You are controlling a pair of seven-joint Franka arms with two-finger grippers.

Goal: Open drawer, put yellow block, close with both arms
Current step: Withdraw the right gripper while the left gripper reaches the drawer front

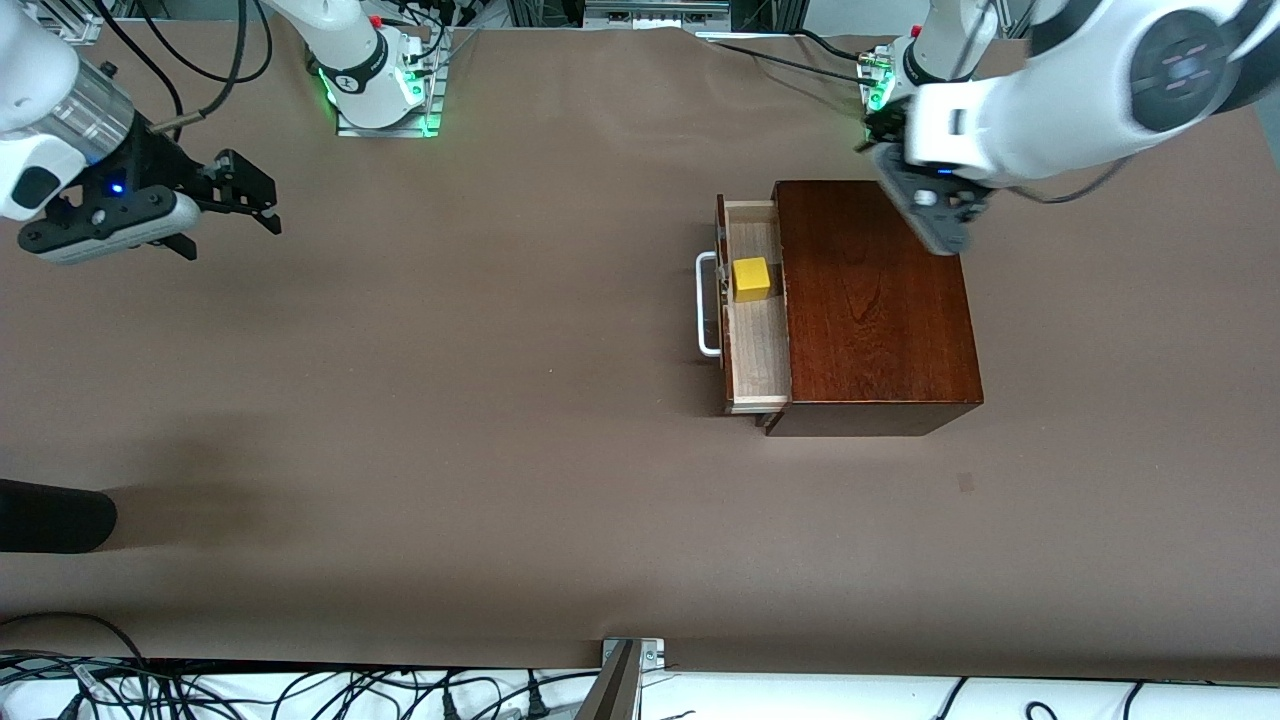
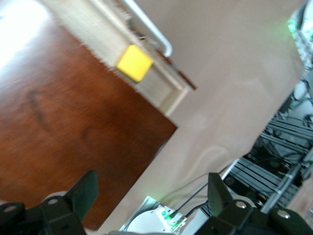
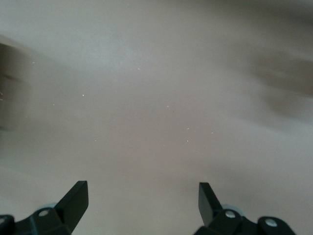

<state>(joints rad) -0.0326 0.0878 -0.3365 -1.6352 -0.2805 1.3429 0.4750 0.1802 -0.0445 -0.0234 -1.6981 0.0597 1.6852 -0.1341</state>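
The drawer (image 1: 757,350) of the dark reddish-brown wooden box (image 1: 875,300) stands partly pulled out, its white handle (image 1: 707,305) facing the right arm's end of the table. The yellow block (image 1: 751,279) lies in the drawer, in the part farther from the front camera. It also shows in the left wrist view (image 2: 134,62) beside the box top (image 2: 58,122). My left gripper (image 1: 874,130) is open and empty over the box's corner by the left arm's base; it also shows in the left wrist view (image 2: 150,193). My right gripper (image 1: 262,205) is open and empty above bare table at the right arm's end, and the right wrist view (image 3: 142,196) shows it too.
The brown table cover (image 1: 450,400) stretches between the box and the right arm's end. A black rounded object (image 1: 50,515) pokes in at the right arm's end, nearer the front camera. Both arm bases (image 1: 385,90) carry green lights. Cables run along the near edge.
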